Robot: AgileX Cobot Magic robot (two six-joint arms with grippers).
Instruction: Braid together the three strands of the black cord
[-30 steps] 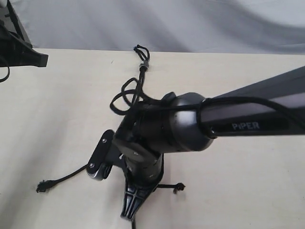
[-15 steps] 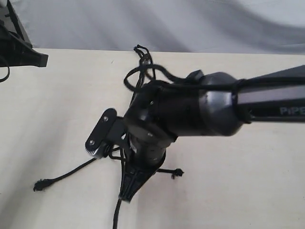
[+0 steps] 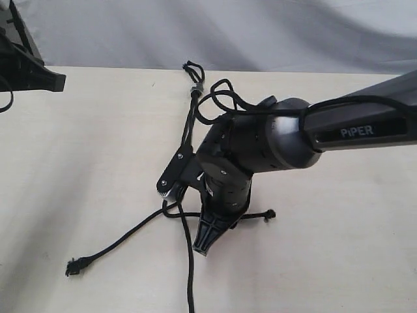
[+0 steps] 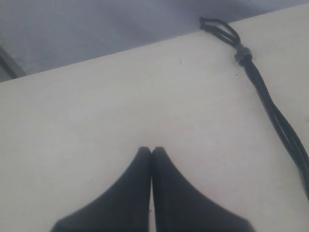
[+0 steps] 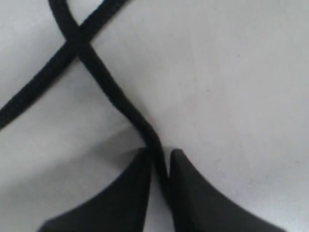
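The black cord lies on the pale table with its loop (image 3: 192,68) (image 4: 219,26) and grey band (image 3: 195,90) (image 4: 241,54) at the far edge. The bundled strands (image 4: 285,130) run toward me from the band. One strand ends in a knot at the front left (image 3: 77,264). A second strand (image 3: 190,287) trails off the front edge. My right gripper (image 3: 204,246) (image 5: 159,157) points down at the table, shut on the third strand (image 5: 111,92), whose knotted end (image 3: 267,214) sticks out to the right. My left gripper (image 4: 151,151) is shut with nothing in it and sits short of the cord.
The right arm (image 3: 352,127) reaches in from the right over the table's middle, its smooth cable looping near the band (image 3: 221,98). A black frame (image 3: 23,62) stands at the far left corner. A grey cloth backdrop (image 3: 260,32) hangs behind the table.
The right gripper has moved away from the front edge and to the right, drawing its held strand along. The left strand's knot has shifted slightly right. A strand still trails off the front edge.
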